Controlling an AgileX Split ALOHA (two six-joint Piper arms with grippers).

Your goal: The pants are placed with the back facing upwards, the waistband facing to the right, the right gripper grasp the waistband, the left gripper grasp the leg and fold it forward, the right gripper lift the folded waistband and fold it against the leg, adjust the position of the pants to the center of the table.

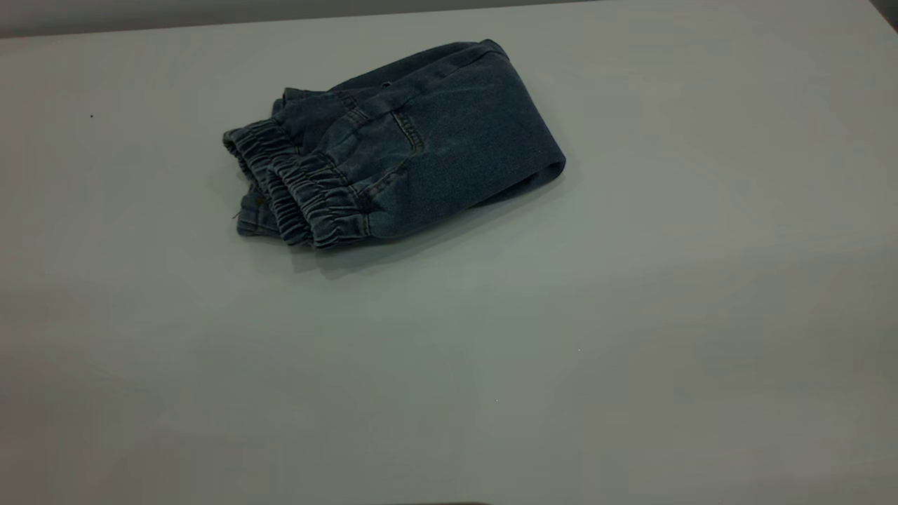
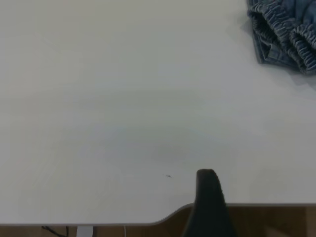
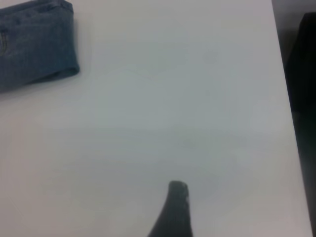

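Observation:
The blue denim pants (image 1: pixel 414 140) lie folded into a compact bundle on the white table (image 1: pixel 561 365), left of centre and toward the far side. The gathered elastic waistband (image 1: pixel 302 189) faces left on top of the leg cuffs, and the fold edge (image 1: pixel 551 168) faces right. Neither gripper shows in the exterior view. In the left wrist view a dark part of my left gripper (image 2: pixel 210 197) hangs over the table's near edge, far from the pants (image 2: pixel 286 34). My right gripper (image 3: pixel 175 207) is over bare table, well away from the pants (image 3: pixel 34 44). Neither holds cloth.
The table edge (image 2: pixel 98 217) runs just under my left gripper, with brown floor beyond it. In the right wrist view the table's side edge (image 3: pixel 281 98) borders a dark object (image 3: pixel 303 74). Bare tabletop surrounds the pants.

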